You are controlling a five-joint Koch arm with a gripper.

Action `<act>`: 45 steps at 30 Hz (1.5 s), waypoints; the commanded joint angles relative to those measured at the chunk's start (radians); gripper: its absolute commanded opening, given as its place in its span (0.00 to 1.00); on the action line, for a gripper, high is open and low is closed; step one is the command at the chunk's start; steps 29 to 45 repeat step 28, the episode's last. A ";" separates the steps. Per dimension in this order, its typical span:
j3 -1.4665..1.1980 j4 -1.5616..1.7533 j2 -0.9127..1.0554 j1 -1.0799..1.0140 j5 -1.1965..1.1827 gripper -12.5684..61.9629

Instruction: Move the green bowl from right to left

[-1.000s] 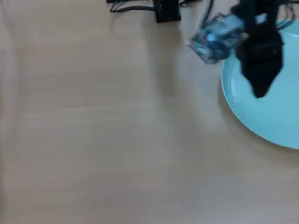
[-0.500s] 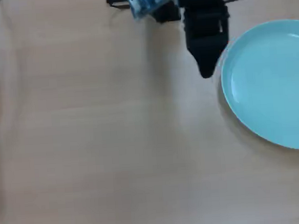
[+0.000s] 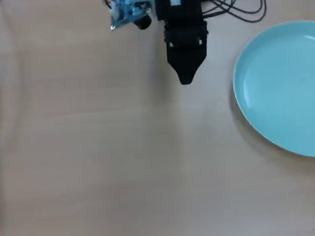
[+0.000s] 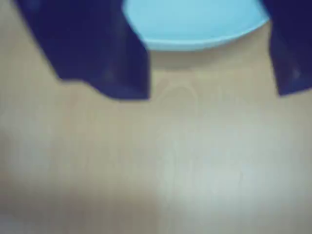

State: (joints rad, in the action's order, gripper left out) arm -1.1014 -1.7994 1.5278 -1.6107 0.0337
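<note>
Overhead view shows one pale wooden bench point(image 3: 96, 171) filling the frame. One green bowl point(image 3: 288, 87), light aqua and shallow, lies at the right edge, partly cut off by the frame. One black claw point(image 3: 185, 79) hangs at top centre, well apart from the bowl, with bare bench between them. A bundle of black cables point(image 3: 241, 4) sits at the upper right. In the wrist view the claw point(image 4: 212, 92) stands wide open, holding nothing, with the bowl point(image 4: 195, 22) at top centre between its two dark fingers point(image 4: 97, 53).
</note>
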 commanded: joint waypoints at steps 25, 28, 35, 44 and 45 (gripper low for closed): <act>-0.058 0.080 0.061 -0.014 0.017 0.51; -0.057 0.080 0.061 -0.014 0.017 0.51; -0.057 0.080 0.061 -0.014 0.017 0.51; -0.057 0.080 0.061 -0.014 0.017 0.51; -0.057 0.080 0.061 -0.014 0.017 0.51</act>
